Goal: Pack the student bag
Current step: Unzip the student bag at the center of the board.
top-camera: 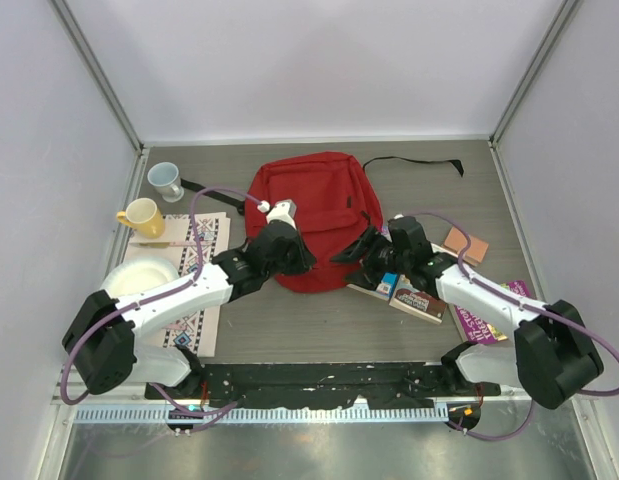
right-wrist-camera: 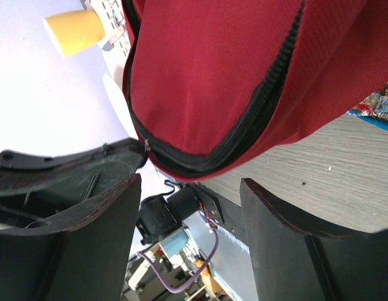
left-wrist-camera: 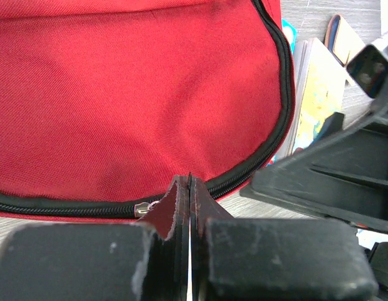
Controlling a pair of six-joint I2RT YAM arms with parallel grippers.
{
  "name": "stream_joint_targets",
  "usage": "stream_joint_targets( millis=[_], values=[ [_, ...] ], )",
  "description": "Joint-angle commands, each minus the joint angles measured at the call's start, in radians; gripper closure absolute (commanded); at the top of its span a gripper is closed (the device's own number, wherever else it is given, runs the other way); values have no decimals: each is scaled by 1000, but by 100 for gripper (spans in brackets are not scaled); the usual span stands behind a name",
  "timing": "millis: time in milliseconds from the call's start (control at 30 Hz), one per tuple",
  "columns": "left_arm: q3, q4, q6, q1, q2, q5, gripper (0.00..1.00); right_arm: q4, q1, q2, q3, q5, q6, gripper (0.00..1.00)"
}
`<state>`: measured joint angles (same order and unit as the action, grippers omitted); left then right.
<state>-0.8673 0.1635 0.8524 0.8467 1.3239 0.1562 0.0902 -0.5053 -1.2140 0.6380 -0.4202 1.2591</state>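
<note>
The left tool (left-wrist-camera: 188,195) is clamped on the bag's (top-camera: 314,200) red fabric beside the zip pull (left-wrist-camera: 175,204) at its near edge. The right tool (right-wrist-camera: 188,185) gapes just right. The bag lies flat mid-bench (top-camera: 289,325). It looks soft and floppy, so grip the trim.

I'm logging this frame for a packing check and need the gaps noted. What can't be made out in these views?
- Inside the student bag: every view shows only its red outer fabric.
- How much fabric the left hand pinches beside the zipper pull: left wrist view, its own shut fingers cover it.
- Titles of the books: top view, the right arm overlaps them and the print is too small.
</note>
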Motion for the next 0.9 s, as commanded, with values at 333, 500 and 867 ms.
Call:
stream_joint_targets(
  millis=[333,500,867],
  values=[
    [11,-68,0,17,-46,-15,100,-150,-16,-108,52,147,132,66],
    [70,-41,5,17,-95,26,100,-144,-15,-150,86,141,62,99],
    [172,131,-55,-107,-212,151,100,100,-15,-50,111,290,-296,99]
  ],
)
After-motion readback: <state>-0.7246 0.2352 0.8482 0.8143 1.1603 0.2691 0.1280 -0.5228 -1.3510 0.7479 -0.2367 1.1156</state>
